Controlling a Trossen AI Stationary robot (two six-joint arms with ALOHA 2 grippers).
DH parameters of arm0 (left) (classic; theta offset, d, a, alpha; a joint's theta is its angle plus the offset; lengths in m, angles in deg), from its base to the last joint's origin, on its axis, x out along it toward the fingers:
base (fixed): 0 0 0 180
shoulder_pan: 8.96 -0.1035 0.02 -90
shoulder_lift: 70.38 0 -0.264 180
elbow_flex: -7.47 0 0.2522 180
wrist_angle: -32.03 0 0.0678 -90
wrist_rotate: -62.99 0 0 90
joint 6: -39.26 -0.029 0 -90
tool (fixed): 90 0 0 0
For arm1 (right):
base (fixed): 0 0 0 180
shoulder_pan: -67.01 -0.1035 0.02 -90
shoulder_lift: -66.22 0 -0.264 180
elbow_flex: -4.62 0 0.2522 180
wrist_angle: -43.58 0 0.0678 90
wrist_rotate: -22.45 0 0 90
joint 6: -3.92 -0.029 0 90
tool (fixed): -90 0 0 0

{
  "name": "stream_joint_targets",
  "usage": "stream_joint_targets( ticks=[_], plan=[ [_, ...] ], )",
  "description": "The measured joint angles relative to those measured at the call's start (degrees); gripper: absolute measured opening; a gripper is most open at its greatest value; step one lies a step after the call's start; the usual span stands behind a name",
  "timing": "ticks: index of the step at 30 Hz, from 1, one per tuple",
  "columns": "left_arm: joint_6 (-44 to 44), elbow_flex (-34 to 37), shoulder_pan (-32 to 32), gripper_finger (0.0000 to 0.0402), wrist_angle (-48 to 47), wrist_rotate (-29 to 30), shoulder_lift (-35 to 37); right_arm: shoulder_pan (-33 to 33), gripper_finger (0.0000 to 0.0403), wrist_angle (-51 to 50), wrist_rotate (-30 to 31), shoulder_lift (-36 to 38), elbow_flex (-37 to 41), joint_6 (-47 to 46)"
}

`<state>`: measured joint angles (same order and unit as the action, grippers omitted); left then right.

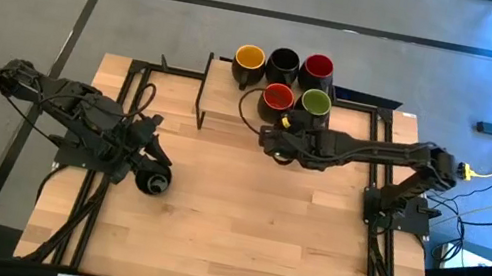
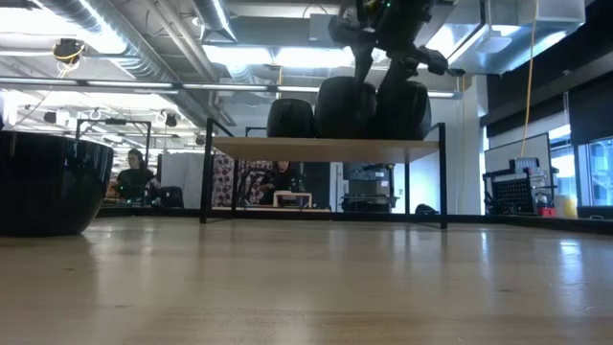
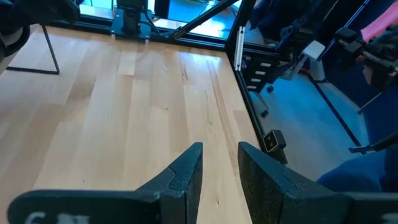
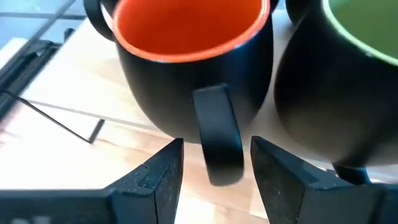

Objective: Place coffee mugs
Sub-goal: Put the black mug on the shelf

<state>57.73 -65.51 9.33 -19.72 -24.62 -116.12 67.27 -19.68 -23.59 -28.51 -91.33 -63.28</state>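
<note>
Five dark mugs stand on the raised wooden shelf [image 1: 361, 118] at the table's far edge. The back row holds a yellow-lined mug [image 1: 249, 57], a black-lined one [image 1: 284, 61] and a red-lined one [image 1: 317, 66]. In front stand a red-lined mug [image 4: 186, 56] and a green-lined mug [image 4: 348, 81]. My right gripper [image 4: 216, 168] is open; its fingers stand on either side of the front red mug's handle [image 4: 217, 137], with a gap on both sides. Another dark mug [image 1: 155, 183] stands on the table beside my left gripper [image 3: 221, 168], which is open over bare wood.
The shelf rests on thin black legs [image 1: 204, 90] above the tabletop. Black frame rails [image 1: 370, 241] run along both sides of the table. In the low view the shelf [image 2: 326, 146] stands across the far middle, with people in the room behind.
</note>
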Motion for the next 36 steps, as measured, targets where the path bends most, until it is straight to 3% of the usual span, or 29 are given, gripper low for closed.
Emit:
stream_joint_targets(
  ticks=[12,19,26,32,36],
  plan=[
    [-1.10,0.00,0.00,0.0096,0.01,-0.11,-0.02,-0.35,0.0175,1.27,0.11,4.38,0.00,3.42],
    [-1.12,0.00,0.00,0.0096,-0.01,0.02,-0.02,-1.43,0.0175,6.59,-5.47,6.74,-0.02,9.95],
    [-1.13,0.00,0.00,0.0096,0.22,0.10,-0.02,-10.02,0.0175,15.85,-10.09,7.18,0.11,21.55],
    [-1.91,0.00,-0.02,0.0098,2.78,5.57,-0.02,-17.23,0.0175,17.14,-9.44,4.57,0.42,21.01],
    [-3.64,-0.02,-0.39,0.0120,2.42,6.46,-1.55,-20.21,0.0175,17.16,-8.65,1.71,0.52,19.45]
  ],
)
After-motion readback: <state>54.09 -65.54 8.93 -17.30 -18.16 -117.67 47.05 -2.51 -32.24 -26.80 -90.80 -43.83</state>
